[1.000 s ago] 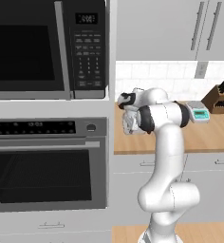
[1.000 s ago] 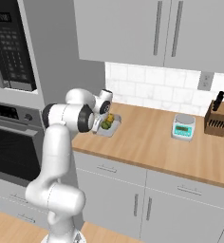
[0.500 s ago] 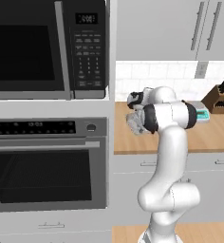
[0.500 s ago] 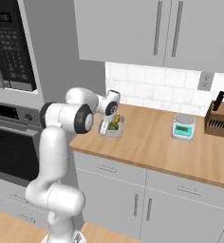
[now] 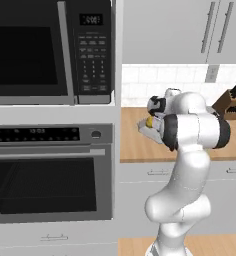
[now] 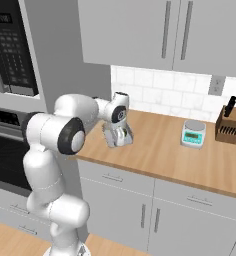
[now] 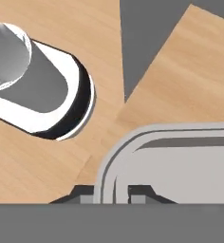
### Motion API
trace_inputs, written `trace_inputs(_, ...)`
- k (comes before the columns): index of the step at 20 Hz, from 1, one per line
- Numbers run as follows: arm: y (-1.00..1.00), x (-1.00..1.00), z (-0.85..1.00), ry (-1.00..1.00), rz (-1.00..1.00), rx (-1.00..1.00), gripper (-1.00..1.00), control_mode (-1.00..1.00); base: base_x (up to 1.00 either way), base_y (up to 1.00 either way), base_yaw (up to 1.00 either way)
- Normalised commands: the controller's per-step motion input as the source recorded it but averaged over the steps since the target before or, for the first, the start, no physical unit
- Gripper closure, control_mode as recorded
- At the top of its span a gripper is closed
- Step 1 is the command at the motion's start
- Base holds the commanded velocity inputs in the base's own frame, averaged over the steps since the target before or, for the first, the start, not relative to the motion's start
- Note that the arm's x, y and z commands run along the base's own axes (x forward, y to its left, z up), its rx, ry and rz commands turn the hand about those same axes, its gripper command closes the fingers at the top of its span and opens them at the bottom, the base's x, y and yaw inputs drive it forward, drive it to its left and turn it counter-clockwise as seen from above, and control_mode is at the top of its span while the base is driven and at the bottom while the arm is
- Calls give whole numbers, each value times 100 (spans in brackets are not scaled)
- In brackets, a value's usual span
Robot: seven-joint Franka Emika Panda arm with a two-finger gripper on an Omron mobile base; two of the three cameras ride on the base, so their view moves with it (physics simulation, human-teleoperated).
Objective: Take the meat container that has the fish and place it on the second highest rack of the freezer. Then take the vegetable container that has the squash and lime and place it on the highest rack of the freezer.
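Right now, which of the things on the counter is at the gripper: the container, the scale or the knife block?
The container: the gripper is down on it at the counter's left end, while the scale and knife block stand far right.

Light is even and bright in both base views, no clear source, no glare; pics are rendered and a bit soft, w/ jagged edges on the microwave (image 5: 50, 50) buttons. In hand view a sharp dark grey wedge of cabinetry shows between the wood areas (image 7: 180, 71). The container rim (image 7: 166, 142) near the lens looks big and slightly blurred.
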Motion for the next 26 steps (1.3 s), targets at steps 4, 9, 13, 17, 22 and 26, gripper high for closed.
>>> trace_inputs(4, -20, -100, 63, -20, 33, 0, 100, -100, 0, 0, 0)
trace_inputs(9, -30, -98, 83, -21, 37, 0, 100, -100, 0, 0, 0)
trace_inputs(13, -11, -89, 97, -19, 40, 0, 100, -100, 0, 0, 0)
trace_inputs(17, -7, -80, 100, -18, 35, -2, 100, -100, 0, 0, 0)
trace_inputs(22, -1, -69, 100, -18, 28, -2, 100, -100, 0, 0, 0)
trace_inputs(26, 1, -32, 100, -12, 18, 0, 100, -100, 0, 0, 0)
